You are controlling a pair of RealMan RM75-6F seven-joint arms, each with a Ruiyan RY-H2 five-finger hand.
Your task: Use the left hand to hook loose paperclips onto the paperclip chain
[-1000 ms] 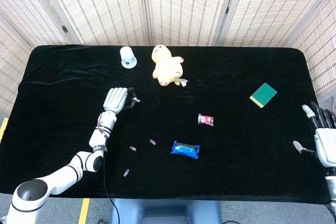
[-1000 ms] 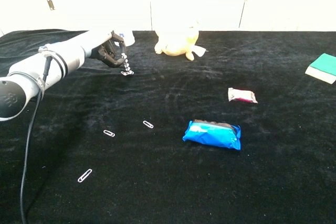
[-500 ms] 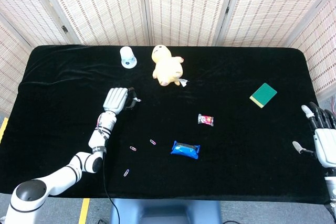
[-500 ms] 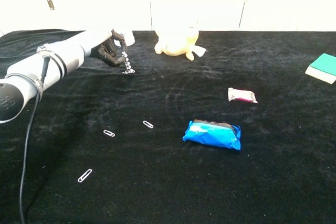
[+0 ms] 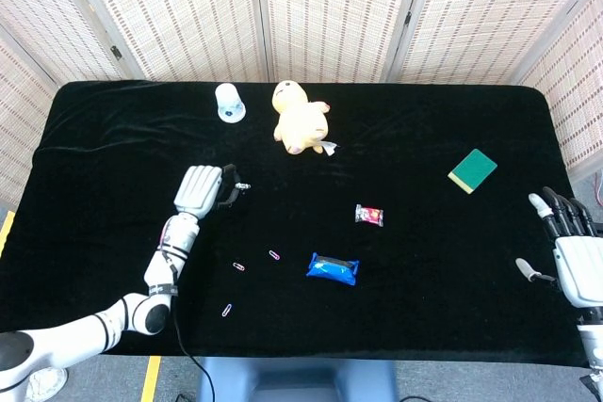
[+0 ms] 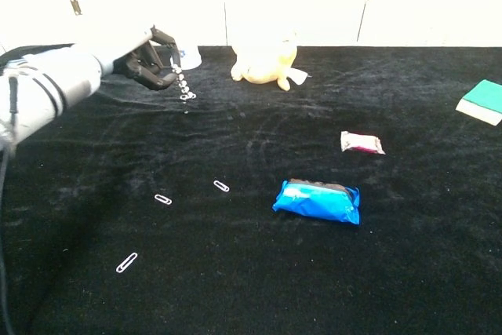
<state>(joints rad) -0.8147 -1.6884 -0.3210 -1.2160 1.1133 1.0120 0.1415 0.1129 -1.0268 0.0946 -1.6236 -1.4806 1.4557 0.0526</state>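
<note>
- The left hand (image 6: pixel 149 59) holds the paperclip chain (image 6: pixel 184 86) pinched in its curled fingers, up off the black table (image 5: pixel 424 233); the chain dangles free below the hand, at the far left of the cloth.
- The right hand (image 5: pixel 570 251) hangs past the table's right edge with fingers spread, holding nothing.
- Three loose clips lie flat well nearer than the chain: one paperclip (image 6: pixel 222 186) just left of the blue packet (image 6: pixel 318 200), a second clip (image 6: pixel 163 199) beside it, and a third clip (image 6: pixel 126 262) nearest the front edge.
- To do this step well, I would say the hand should bring the chain low over the closest clip, let the bottom link settle on the cloth, and slide its open loop under the clip's wire rather than stab down.
- The dangling chain may swing; a slow approach should keep the end link aimed.
- The yellow plush toy (image 5: pixel 300 120) and the white cup (image 5: pixel 228 102) sit far off, out of the way.
</note>
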